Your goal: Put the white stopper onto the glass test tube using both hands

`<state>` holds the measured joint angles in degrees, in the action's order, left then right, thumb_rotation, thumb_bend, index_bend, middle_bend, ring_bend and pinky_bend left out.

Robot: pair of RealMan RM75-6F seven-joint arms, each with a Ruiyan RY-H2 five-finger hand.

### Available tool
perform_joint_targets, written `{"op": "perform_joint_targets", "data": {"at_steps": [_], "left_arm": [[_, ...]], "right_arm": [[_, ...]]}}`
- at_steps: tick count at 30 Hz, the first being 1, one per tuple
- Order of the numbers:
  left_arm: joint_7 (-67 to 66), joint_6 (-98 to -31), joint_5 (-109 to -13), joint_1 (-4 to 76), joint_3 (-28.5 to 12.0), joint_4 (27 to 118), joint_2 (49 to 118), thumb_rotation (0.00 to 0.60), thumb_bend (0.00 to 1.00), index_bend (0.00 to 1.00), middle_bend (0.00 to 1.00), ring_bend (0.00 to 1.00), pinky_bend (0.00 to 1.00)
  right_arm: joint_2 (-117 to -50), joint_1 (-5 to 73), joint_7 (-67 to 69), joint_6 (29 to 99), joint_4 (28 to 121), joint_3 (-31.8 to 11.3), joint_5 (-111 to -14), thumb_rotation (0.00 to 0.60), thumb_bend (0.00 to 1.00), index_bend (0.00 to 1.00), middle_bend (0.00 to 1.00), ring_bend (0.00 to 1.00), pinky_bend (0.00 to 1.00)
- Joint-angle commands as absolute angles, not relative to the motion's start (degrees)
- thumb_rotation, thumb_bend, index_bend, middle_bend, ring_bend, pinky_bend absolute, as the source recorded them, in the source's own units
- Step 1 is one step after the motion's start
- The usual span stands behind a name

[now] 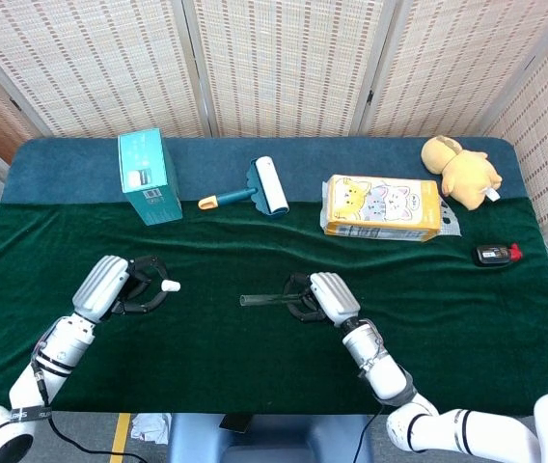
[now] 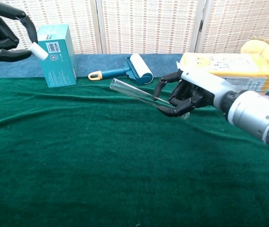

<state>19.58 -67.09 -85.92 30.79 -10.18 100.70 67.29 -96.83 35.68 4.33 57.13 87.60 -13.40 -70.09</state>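
My right hand (image 1: 317,294) (image 2: 184,93) holds the clear glass test tube (image 1: 262,300) (image 2: 133,91) by its closed end, above the green cloth at mid-table. The tube's open mouth points toward my left side. My left hand (image 1: 124,285) (image 2: 2,33) pinches the small white stopper (image 1: 169,285) (image 2: 39,50) in its fingertips, with the stopper pointing toward the tube. A gap of cloth separates the stopper from the tube's mouth. In the chest view the left hand is cut off by the upper left corner.
A teal box (image 1: 149,177) (image 2: 55,55), a lint roller (image 1: 266,185) (image 2: 138,69), a yellow snack pack (image 1: 382,206) (image 2: 227,73) and a yellow plush toy (image 1: 459,170) stand along the back. A small black device (image 1: 497,255) lies at the right. The green cloth (image 1: 255,357) covers the table.
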Motion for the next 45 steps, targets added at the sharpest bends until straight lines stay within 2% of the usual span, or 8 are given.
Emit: {"op": "perform_joint_targets", "data": {"at_steps": [1, 18, 45], "left_arm": [[18.62, -67.49, -85.96, 31.11, -10.35, 101.53, 68.08, 0.6, 0.46, 0.59, 1.0, 0.92, 0.87], [15.15, -69.55, -85.53, 32.67, -11.4, 103.6, 73.43, 0.6, 0.46, 0.59, 1.0, 0.92, 0.87], [14.69, -69.35, -84.86, 33.32, -10.79, 102.59, 75.07, 0.6, 0.47, 0.59, 1.0, 0.92, 0.87]], "right_arm": [[-99.19, 36.22, 7.18, 56.95, 85.73, -14.38, -69.81, 0.6, 0.61, 0.79, 0.96, 1.0, 1.0], [-104.57, 38.19, 13.64, 56.93, 84.25, -16.53, -70.6, 0.6, 0.61, 0.8, 0.96, 1.0, 1.0], [-105.68, 38.96, 15.84, 57.12, 83.27, -17.08, -71.0, 0.6, 0.61, 0.8, 0.96, 1.0, 1.0]]}}
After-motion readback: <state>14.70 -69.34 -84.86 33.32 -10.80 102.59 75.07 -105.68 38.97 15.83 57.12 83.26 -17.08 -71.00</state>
